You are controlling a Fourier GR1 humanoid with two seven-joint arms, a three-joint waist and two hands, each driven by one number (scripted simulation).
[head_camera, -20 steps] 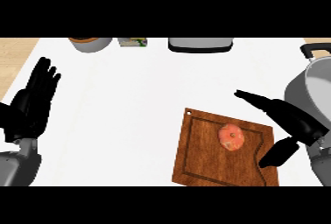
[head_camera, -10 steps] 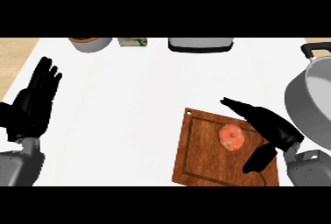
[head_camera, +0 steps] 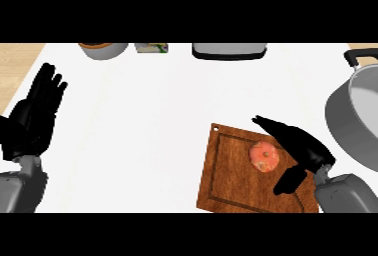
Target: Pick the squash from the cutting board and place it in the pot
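Head view. The pot (head_camera: 353, 127) is cut off by the right edge, so only its grey left wall, part of the inside and a dark handle at the top show. Along the far edge of the bench (head_camera: 148, 125) three things are clipped by the top band: a bowl (head_camera: 103, 49), a small greenish item (head_camera: 151, 48) too small to identify, and a grey appliance (head_camera: 227, 50). The near edge of the cutting board (head_camera: 229, 185) runs out of view, and its right part is hidden under the right hand (head_camera: 301, 147) and forearm.

The squash (head_camera: 264, 156) is small, roundish, orange-pink with paler mottling. It lies on the board, right of centre, fully visible.

The squash sits just left of the right hand's palm, in the gap between the fingers and the thumb. The fingers stretch up-left past the squash and the thumb hangs down below it. The hand is spread and has hold of nothing. Cannot tell whether the palm touches the squash. The pot is just right of this hand.

The left hand (head_camera: 33, 120) rests at the left edge, fingers straight and up, holding nothing, well apart from the board.
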